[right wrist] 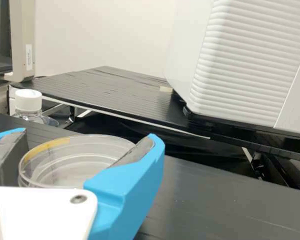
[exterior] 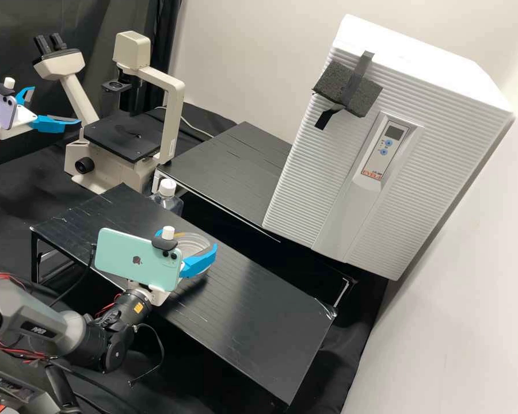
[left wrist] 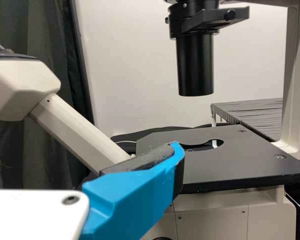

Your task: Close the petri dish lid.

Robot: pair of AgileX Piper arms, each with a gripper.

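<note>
Right gripper (right wrist: 89, 134) at petri dish (right wrist: 65, 165) on black counter (right wrist: 215, 200), fingers spread to dish's width, pads seemingly snug on rim; lid alone or whole dish, cannot tell. Looks like lid-seating step; next move is release. Left gripper (exterior: 56, 104) wide open, holding nothing, near microscope (exterior: 174, 112). Count: two grippers, one dish, one microscope, one white-capped bottle (right wrist: 28, 100), two phones (exterior: 126, 256).

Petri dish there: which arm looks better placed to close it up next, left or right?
Right, most likely: its tool is already right at the petri dish on the black stand, while the left tool is away by the microscope.
</note>
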